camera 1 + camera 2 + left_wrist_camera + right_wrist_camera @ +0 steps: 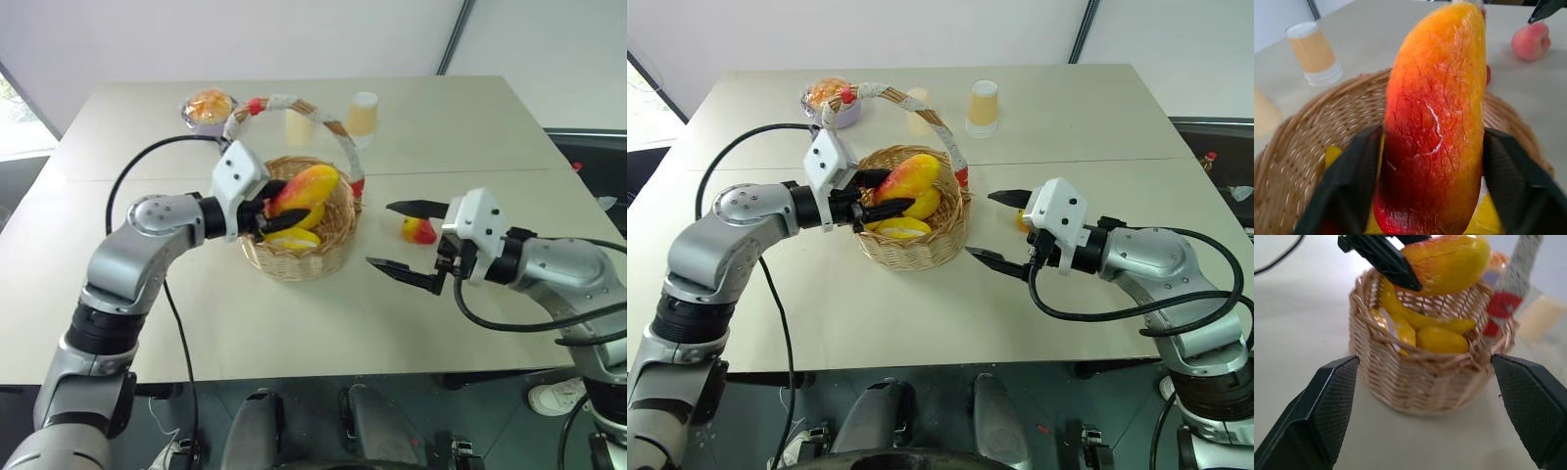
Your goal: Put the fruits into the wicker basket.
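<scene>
The wicker basket (294, 259) stands mid-table, its banded handle (338, 127) arching over it. Yellow fruits lie inside: a banana (1420, 320) and a lemon (1442, 340). My left gripper (277, 206) reaches over the basket's near-left rim and is opening around the orange-red mango (307, 188), which hangs tilted above the yellow fruits. My right gripper (380, 234) stands open to the right of the basket, with nothing between its fingers. A small round red-and-yellow fruit (419, 231) lies on the table just behind the right gripper.
A purple bowl of orange food (208, 108) sits at the back left. Two pale yellow cups (362, 113) (299, 127) stand behind the basket. The table's front edge (323, 377) runs close below both arms.
</scene>
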Controlling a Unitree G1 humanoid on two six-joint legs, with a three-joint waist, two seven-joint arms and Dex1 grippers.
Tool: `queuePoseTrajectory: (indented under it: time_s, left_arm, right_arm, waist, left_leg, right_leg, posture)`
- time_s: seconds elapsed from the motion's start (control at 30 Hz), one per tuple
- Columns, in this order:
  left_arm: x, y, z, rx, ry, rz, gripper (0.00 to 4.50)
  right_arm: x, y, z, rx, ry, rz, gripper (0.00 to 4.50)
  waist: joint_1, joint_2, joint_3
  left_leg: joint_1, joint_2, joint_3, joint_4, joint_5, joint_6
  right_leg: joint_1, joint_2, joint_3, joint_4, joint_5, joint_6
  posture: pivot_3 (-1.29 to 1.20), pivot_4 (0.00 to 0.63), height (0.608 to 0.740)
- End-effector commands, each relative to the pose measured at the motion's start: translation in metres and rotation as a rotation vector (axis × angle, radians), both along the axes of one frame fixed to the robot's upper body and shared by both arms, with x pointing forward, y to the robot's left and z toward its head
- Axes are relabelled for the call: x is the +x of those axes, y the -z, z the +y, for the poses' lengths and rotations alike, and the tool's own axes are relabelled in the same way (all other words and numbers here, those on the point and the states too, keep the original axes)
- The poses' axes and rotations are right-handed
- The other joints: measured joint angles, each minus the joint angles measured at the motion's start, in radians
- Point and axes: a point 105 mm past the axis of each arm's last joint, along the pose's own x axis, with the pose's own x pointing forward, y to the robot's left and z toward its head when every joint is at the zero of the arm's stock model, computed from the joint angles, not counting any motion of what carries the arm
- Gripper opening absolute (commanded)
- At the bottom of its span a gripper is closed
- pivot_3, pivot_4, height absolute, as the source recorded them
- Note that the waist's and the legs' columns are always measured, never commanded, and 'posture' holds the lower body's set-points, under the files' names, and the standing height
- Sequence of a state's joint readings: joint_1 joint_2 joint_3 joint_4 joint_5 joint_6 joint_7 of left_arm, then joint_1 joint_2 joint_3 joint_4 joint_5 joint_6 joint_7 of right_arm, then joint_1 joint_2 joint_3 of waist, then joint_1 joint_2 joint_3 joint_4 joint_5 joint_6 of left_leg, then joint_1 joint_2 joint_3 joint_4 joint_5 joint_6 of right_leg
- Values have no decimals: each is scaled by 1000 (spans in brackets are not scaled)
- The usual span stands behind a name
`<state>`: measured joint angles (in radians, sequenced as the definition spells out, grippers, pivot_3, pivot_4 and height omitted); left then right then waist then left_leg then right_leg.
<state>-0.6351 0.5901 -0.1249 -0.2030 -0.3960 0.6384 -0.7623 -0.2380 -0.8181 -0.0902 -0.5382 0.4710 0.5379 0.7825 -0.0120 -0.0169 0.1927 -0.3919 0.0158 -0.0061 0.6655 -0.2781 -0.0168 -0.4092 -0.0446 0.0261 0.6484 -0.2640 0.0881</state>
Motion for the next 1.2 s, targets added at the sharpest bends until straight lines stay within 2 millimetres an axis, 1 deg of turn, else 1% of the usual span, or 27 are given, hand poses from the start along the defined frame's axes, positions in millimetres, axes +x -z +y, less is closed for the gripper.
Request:
queuePoseTrajectory:
  time_s: [0.03, 0.1, 0.13, 0.2, 0.23, 0.3, 0.4, 0.6, 0.73, 0.83, 0.93, 0.97, 1.1, 1.2]
  left_arm:
    - [4, -15, -1, -2, 5, -86, 4438]
    - [1, -16, -1, -21, 25, -90, 4438]
    - [-5, -16, 2, -34, 51, -84, 4438]
    - [-25, -13, 4, -46, 150, -80, 4438]
    - [-33, -10, 6, -47, 177, -69, 4438]
    - [-42, -8, 7, -77, 204, -24, 4438]
    - [-54, -8, 2, -112, 244, 1, 4438]
    - [-66, 0, -7, -109, 259, 28, 4438]
    - [-69, 2, -10, -107, 265, 35, 4438]
    - [-69, 3, -11, -110, 270, 39, 4500]
    - [-68, 2, -11, -110, 271, 38, 4500]
    - [-67, 2, -11, -111, 271, 37, 4500]
    - [-64, 3, -8, -117, 258, 33, 4500]
    - [-58, 3, 6, -118, 203, 18, 4500]
  right_arm:
    - [18, 8, -30, -53, 186, -36, 4500]
    - [25, 14, -39, -44, 247, -29, 4500]
    - [32, 20, -45, -28, 295, -9, 4500]
    - [46, 32, -56, 5, 389, 20, 4500]
    - [52, 37, -59, 10, 421, 27, 4500]
    - [61, 43, -63, 14, 451, 33, 4500]
    - [71, 47, -61, 88, 466, 66, 4500]
    - [86, 64, -67, 107, 510, 118, 4500]
    - [88, 70, -68, 110, 521, 145, 4500]
    - [87, 70, -65, 125, 505, 150, 3757]
    - [87, 67, -64, 129, 503, 131, 2369]
    - [87, 65, -64, 128, 502, 124, 2075]
    - [83, 56, -63, 109, 486, 82, 2075]
    - [69, 37, -60, 46, 420, 0, 2075]
  waist:
    - [1, 0, 0]
    - [1, 0, 0]
    - [-1, 0, 0]
    - [-9, 0, 0]
    - [-13, 0, 0]
    - [-7, 1, 0]
    - [-2, 1, 0]
    - [-1, 1, 0]
    - [-2, 1, 0]
    - [-5, 1, 0]
    - [-5, 1, 0]
    - [-5, 1, 0]
    - [-3, 1, 0]
    - [-2, 1, 1]
  left_leg:
    - [0, 0, 0, 0, 0, 0]
    - [0, -1, 1, 1, 0, 0]
    - [0, -1, 1, 1, 0, 0]
    - [0, 0, 1, 0, 0, 0]
    - [1, 0, 1, 0, 0, 0]
    - [1, 1, 1, -1, 0, -1]
    - [0, 1, 1, -1, 1, -1]
    - [0, 0, 1, 0, 1, -1]
    - [0, 0, 1, 0, 1, -1]
    - [1, 0, 1, 0, 1, -1]
    - [1, 0, 1, 0, 1, -1]
    - [1, 0, 1, 0, 1, -1]
    - [1, 0, 1, 0, 1, -1]
    - [1, 0, 1, 0, 1, -1]
  right_leg:
    - [0, 0, 0, 0, 0, 0]
    - [0, -1, 0, 0, 0, 0]
    - [0, -1, 0, 0, 0, 0]
    - [0, -1, 1, 0, 0, 0]
    - [-1, 0, 1, 0, 0, 0]
    - [-1, 0, 2, 1, 0, 0]
    - [-1, 0, 2, 1, 0, 0]
    - [0, -1, 1, 1, 0, 0]
    - [0, -1, 2, 1, 0, 0]
    - [0, 0, 2, 1, 0, 0]
    - [0, 0, 2, 1, 0, 0]
    - [0, 0, 2, 1, 0, 0]
    - [0, 0, 2, 1, 0, 0]
    - [0, 0, 2, 1, 0, 0]
  posture:
    - [0, 150, 740]
    - [0, 150, 740]
    - [0, 150, 740]
    - [0, 150, 740]
    - [0, 150, 740]
    - [0, 150, 740]
    - [0, 150, 740]
    - [0, 150, 740]
    - [0, 150, 740]
    - [0, 150, 740]
    - [0, 150, 740]
    - [0, 150, 740]
    - [0, 150, 740]
    - [0, 150, 740]
